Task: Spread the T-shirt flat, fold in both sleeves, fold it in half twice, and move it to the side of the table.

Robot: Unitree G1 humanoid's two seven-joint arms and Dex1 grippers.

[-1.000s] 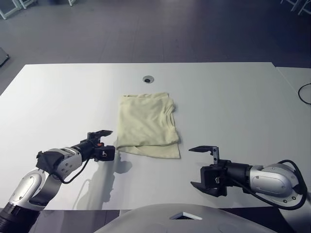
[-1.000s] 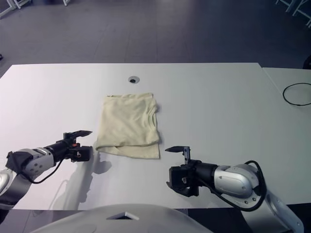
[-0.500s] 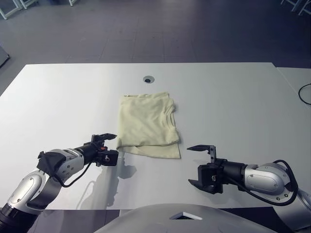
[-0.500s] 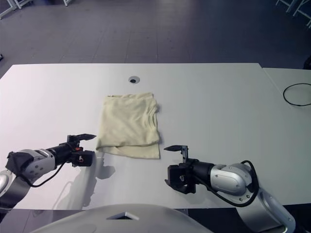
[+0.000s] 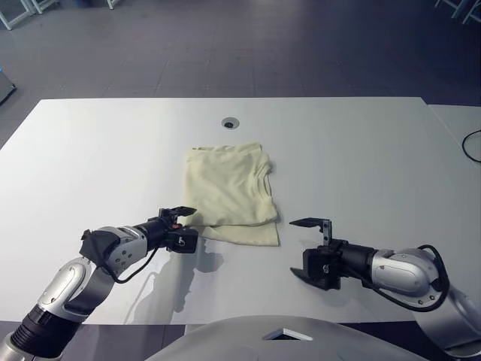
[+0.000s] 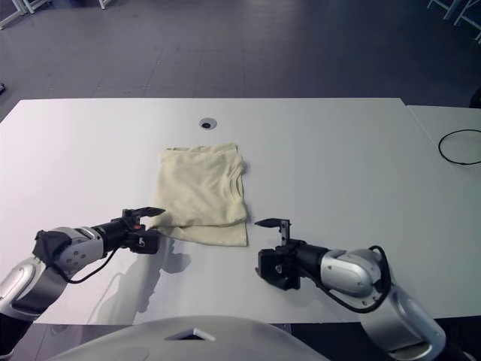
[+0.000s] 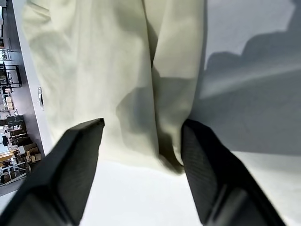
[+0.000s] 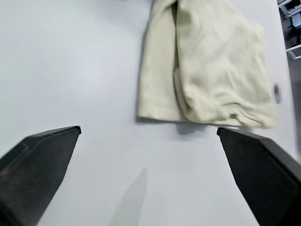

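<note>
I count 1 T-shirt (image 5: 229,192), folded into 1 pale yellow bundle. It shares the scene with 2 tools of mine: 1 left tool (image 5: 184,226) and 1 right tool (image 5: 299,248). Each has 2 black fingers (image 7: 75,165), so 4 in all. There are 2 white surfaces: 1 main worktop (image 5: 90,150) with 1 round cable hole (image 5: 229,122), and 1 side worktop (image 6: 443,120) carrying 1 loop of black cable (image 6: 460,145).

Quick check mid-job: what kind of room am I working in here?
Probably an office or lab: a large white table with a cable grommet, grey floor, white furniture legs beyond.
</note>
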